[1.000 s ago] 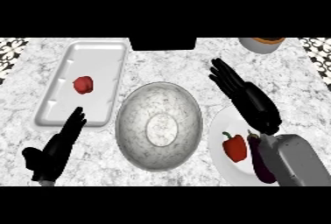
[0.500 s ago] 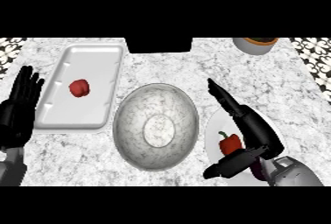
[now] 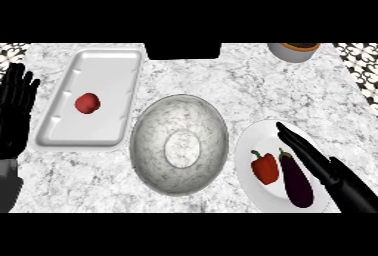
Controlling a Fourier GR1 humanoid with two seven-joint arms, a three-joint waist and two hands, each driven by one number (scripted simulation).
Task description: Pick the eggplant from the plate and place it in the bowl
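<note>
One eggplant (image 3: 296,179) lies on the one plate (image 3: 251,142), just right of one red pepper (image 3: 265,167). The right hand (image 3: 332,172) stretches flat beside the eggplant, fingers straight, grasping nothing. One bowl (image 3: 179,144) sits left of the plate on the table (image 3: 244,85). One tray (image 3: 92,100) holds one red fruit (image 3: 87,103). The left hand (image 3: 16,107) rests released at the left edge.

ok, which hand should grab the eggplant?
Right. The right hand hangs open over the plate, just beside the eggplant; the left hand rests open at the far left edge.
</note>
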